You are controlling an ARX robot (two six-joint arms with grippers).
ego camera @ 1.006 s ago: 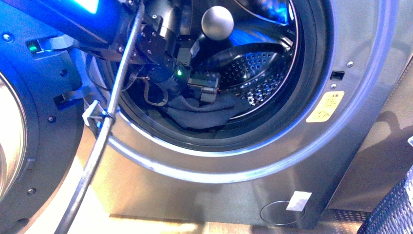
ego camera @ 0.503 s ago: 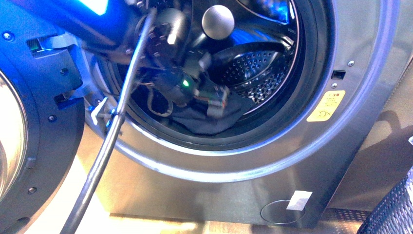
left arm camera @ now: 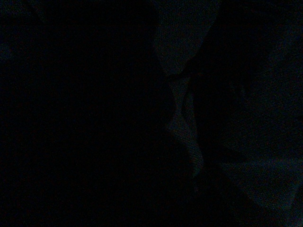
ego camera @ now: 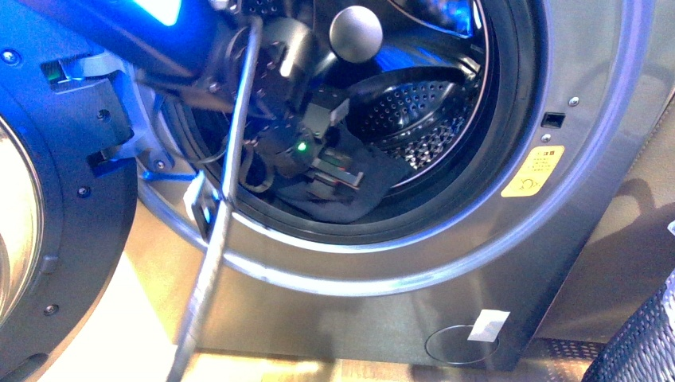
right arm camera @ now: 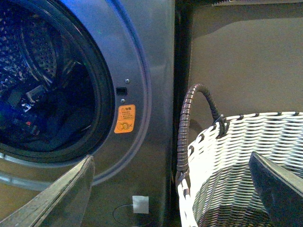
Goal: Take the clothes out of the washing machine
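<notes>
Left gripper (ego camera: 338,171) is reaching down at dark navy-blue soft clothes (ego camera: 380,171) inside the grey metal washing machine (ego camera: 358,310); I cannot tell its grip. Right gripper (right arm camera: 170,161) is hanging wide open beside the white-and-dark woven basket (right arm camera: 236,142).

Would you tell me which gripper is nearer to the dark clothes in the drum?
Left. The left gripper is inside the drum, right at the clothes; the right gripper is outside the washing machine, near the woven basket.
</notes>
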